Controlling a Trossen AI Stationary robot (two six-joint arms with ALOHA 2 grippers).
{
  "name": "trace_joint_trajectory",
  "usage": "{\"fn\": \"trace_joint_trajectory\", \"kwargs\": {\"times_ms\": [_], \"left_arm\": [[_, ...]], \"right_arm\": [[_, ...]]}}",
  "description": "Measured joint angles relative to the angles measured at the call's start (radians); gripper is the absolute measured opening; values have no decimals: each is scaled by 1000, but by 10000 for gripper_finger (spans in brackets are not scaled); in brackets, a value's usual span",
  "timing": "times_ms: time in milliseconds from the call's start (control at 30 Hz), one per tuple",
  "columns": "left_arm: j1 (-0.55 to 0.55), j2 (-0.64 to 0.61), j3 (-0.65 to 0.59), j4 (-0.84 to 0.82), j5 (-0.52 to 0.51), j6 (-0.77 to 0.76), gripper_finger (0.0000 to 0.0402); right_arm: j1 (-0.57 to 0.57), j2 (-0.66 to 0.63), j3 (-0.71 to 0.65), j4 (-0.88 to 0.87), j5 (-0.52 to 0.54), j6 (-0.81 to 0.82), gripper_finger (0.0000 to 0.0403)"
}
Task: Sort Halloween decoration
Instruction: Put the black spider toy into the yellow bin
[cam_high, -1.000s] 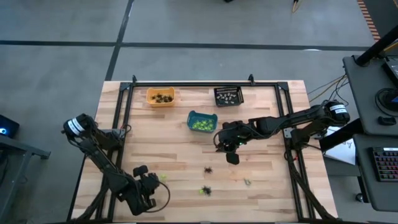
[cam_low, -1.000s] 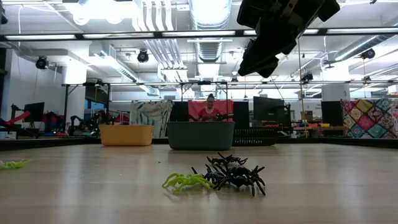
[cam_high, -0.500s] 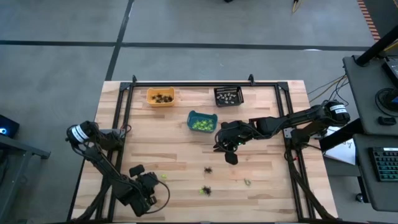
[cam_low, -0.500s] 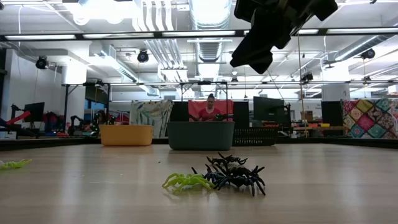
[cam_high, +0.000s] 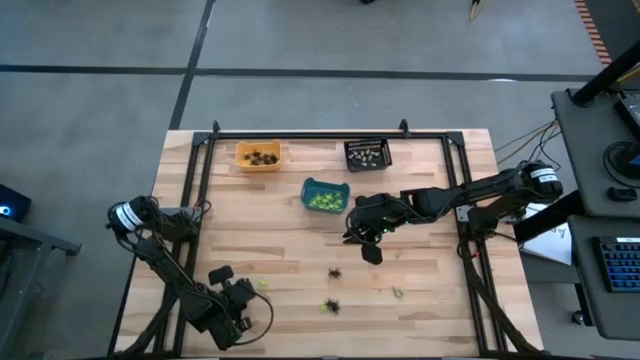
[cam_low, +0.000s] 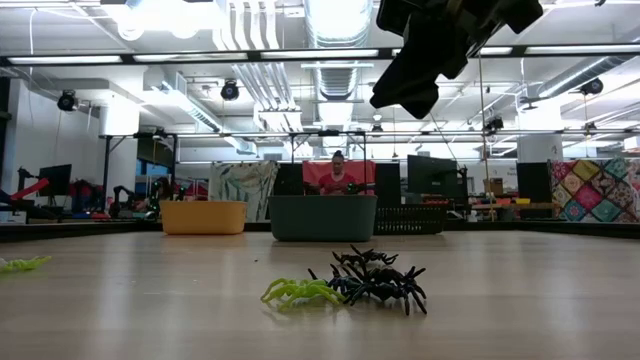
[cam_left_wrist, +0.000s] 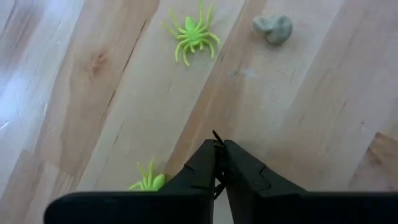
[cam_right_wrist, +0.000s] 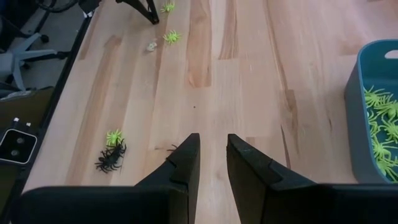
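While our left claw (cam_left_wrist: 219, 163) sits pinched shut, a green spider (cam_left_wrist: 193, 32) lies ahead in the frame's upper middle.

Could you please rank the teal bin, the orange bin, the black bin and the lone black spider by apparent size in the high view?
1. teal bin
2. orange bin and black bin: too alike to rank
3. lone black spider, far smaller

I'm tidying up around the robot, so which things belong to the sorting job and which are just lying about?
Job: loose green spider, black spider, green-and-black pair, pale grey lump; orange bin, teal bin, black bin.
Lying about: keyboard, cables beside the table.
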Motion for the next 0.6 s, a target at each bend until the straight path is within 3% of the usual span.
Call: {"fn": "trace_joint_trajectory", "kwargs": {"times_ms": [267,400,500,600], "left_arm": [[0,-26,96,-98,-91,46,1],[18,-72,162,-109,-225,92,1],[45,-110,219,-71,-365,235,1],[90,-145,271,2,-435,455,1]], "right_arm": [[0,0,0,0,0,0,68],[0,0,0,0,0,-12,68],[0,0,0,3,0,-20,68],[0,0,0,7,0,-23,68]]}}
